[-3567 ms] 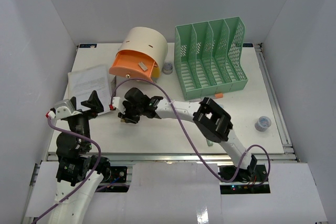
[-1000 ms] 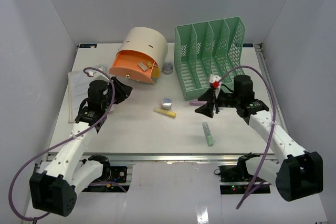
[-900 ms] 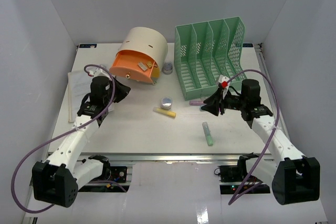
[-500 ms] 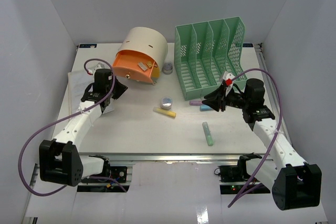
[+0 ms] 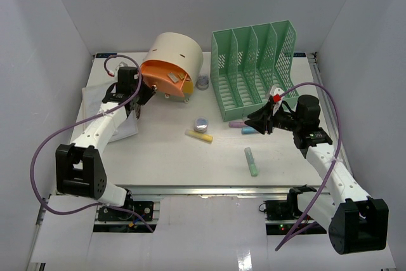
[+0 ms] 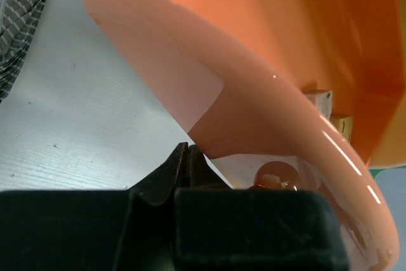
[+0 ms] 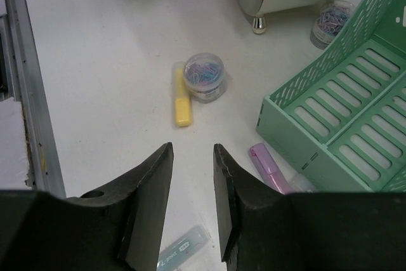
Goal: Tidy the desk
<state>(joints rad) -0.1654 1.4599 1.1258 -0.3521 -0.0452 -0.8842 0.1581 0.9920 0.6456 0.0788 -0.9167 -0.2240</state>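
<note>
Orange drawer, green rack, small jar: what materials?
Drawer: glossy, slightly translucent plastic, with bright highlights along its rim. Rack: matte moulded plastic, going by its slotted walls. Jar: probably clear plastic, since the paper clips show through.

Left jaws closed, right jaws slightly apart

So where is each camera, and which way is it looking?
Top: high behind the arms, looking down on the desk; both arms show whole.
Left wrist: on the left arm, looking along the shut left gripper at the orange drawer.
Right wrist: on the right arm, looking down past the open right gripper at the jar, yellow marker and green rack.
Shared: top and right wrist both show the jar, marker and rack; top and left wrist both show the drawer.
</note>
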